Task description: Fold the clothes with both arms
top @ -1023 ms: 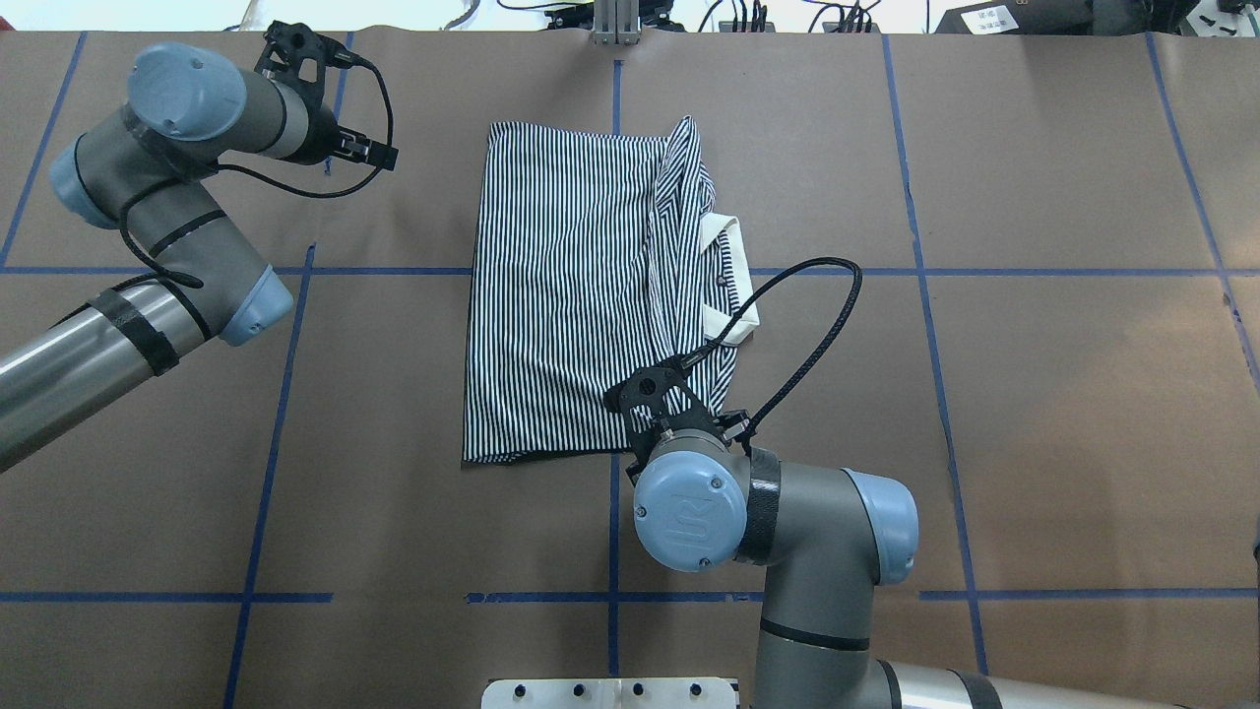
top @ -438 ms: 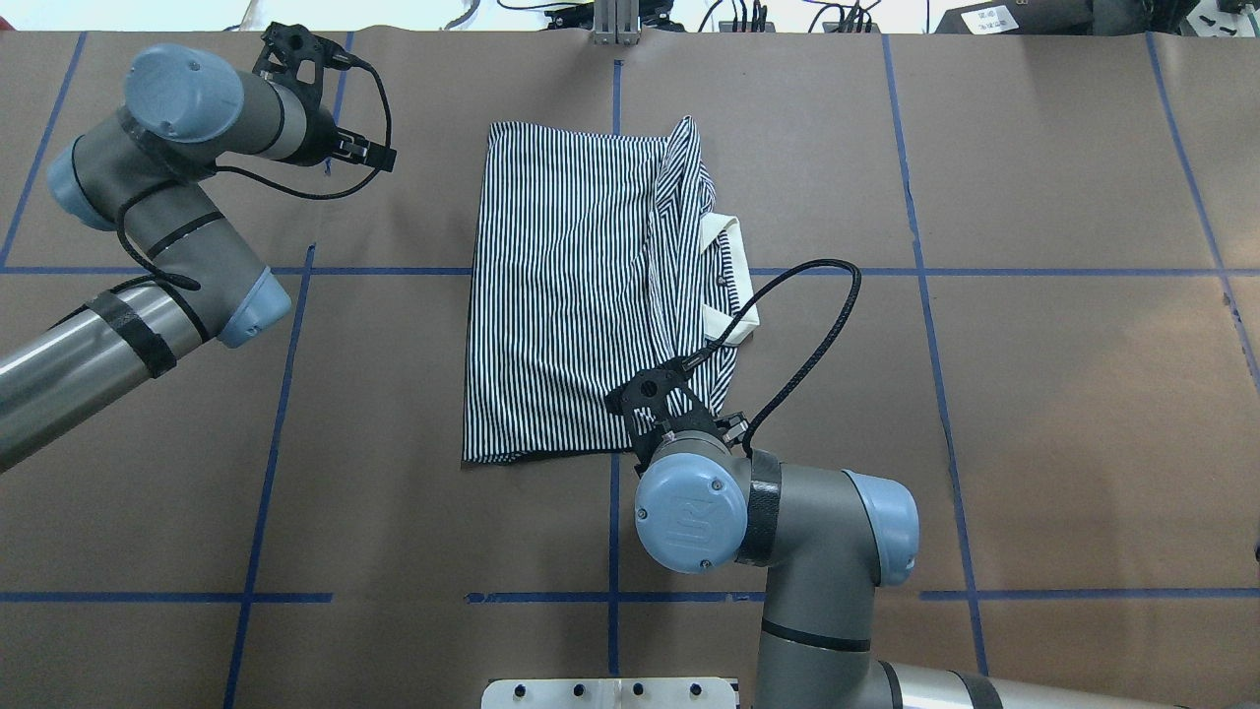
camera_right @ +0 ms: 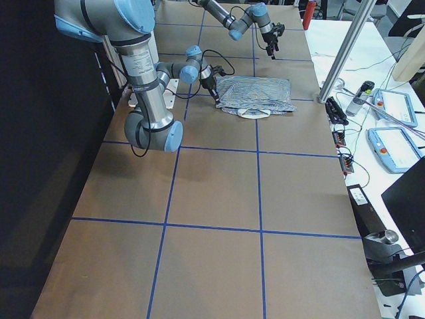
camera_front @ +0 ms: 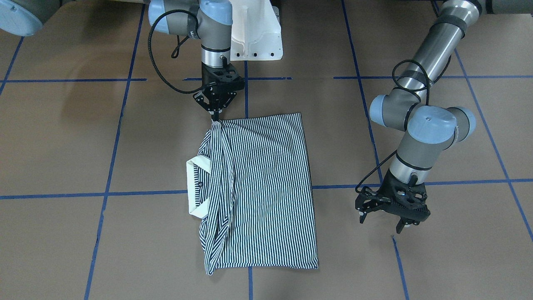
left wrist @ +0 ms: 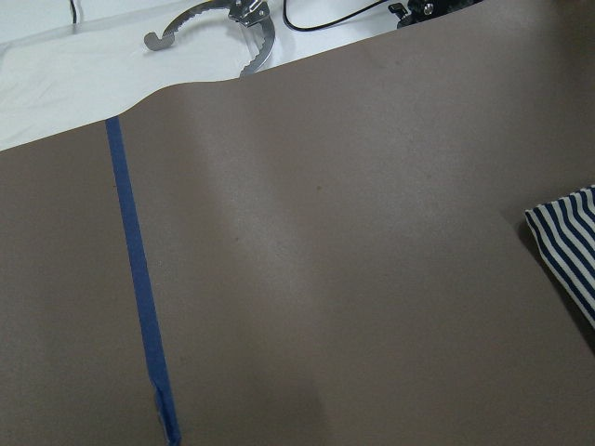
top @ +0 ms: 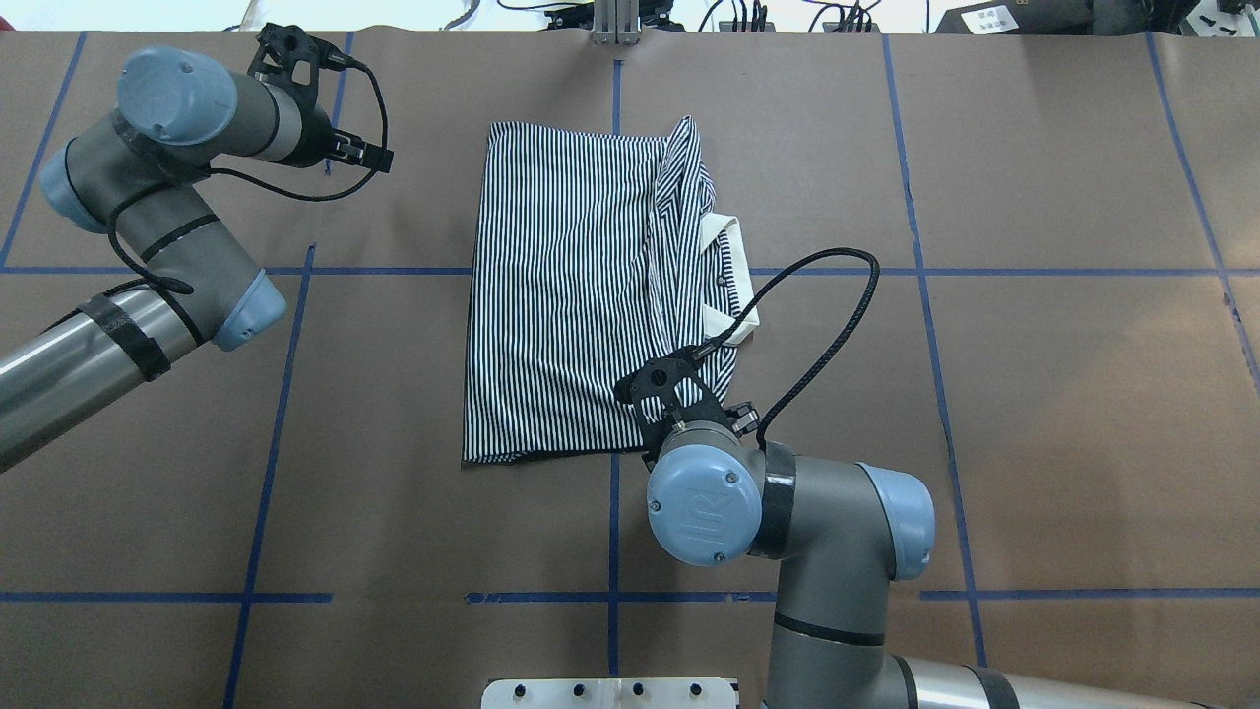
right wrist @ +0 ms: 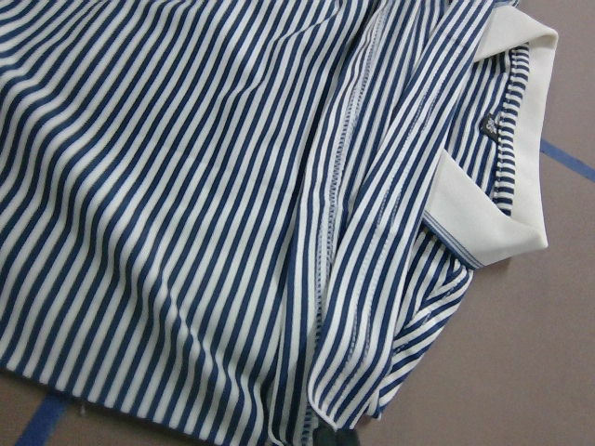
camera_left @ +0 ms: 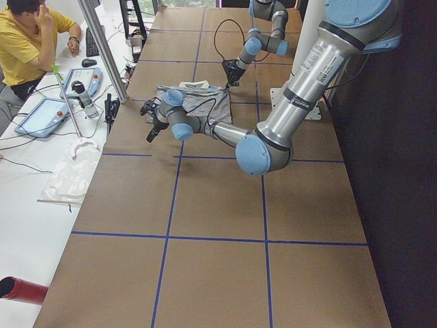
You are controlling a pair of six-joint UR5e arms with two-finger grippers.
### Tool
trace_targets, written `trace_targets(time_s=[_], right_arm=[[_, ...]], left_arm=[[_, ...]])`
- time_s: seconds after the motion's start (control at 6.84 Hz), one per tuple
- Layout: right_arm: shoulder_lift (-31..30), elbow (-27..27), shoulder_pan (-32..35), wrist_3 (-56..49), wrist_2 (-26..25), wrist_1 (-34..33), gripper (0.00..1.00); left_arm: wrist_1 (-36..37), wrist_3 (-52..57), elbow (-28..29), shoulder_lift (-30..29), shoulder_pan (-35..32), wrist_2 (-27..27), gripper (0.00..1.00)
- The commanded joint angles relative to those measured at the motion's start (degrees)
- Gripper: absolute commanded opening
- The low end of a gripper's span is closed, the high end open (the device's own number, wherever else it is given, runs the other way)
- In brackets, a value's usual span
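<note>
One striped polo shirt (top: 571,295) lies folded in the middle of the bench (top: 1034,394). Of two pincers, the right pincer (camera_front: 215,114) pinches the shirt's corner nearest the robot. The left pincer (camera_front: 381,223) hangs wide, well apart.

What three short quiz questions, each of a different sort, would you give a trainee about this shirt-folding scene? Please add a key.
1. True or false: the left gripper touches the polo shirt.
2. The right gripper is: A) open beside the shirt, B) shut on a corner of the shirt, C) shut on the collar.
3. Fill in: the cream collar lies on the side of the shirt toward the robot's ____.

Key: 1 false, it hovers open and apart from the shirt; 2 B; 3 right.
</note>
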Motion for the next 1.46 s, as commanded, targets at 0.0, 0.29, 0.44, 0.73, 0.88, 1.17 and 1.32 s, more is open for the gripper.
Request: trace_targets(time_s=[0.0,0.29,0.44,0.73,0.88,1.17,1.32], right_arm=[[-4.7,2.2,0.2,0.8,0.0,0.3,0.0],[-10.9,7.7,-2.4,6.7,0.2,0.2,0.0],[-11.6,8.5,-3.6,11.1,0.6,0.2,0.0],[-11.0,11.1,-3.6,13.4,2.0,0.2,1.0],[-10.8,11.5,-1.9,13.5,3.3,0.6,1.0],[-12.6,11.8,2.3,18.2,11.6,13.2,1.0],[-13.9,11.8,2.6,23.5,12.1,19.0,1.0]], left_arm=[[0.1,0.0,-0.1,0.0,0.0,0.0,1.0],[0.1,0.0,-0.1,0.0,0.1,0.0,1.0],[0.1,0.0,-0.1,0.0,0.1,0.0,1.0],[0.1,0.0,0.0,0.0,0.2,0.0,1.0],[0.0,-0.2,-0.1,0.0,0.5,0.0,1.0],[0.8,-5.9,-4.0,0.1,2.9,-0.1,1.0],[0.9,-13.0,-8.4,2.0,4.7,-3.0,1.0]])
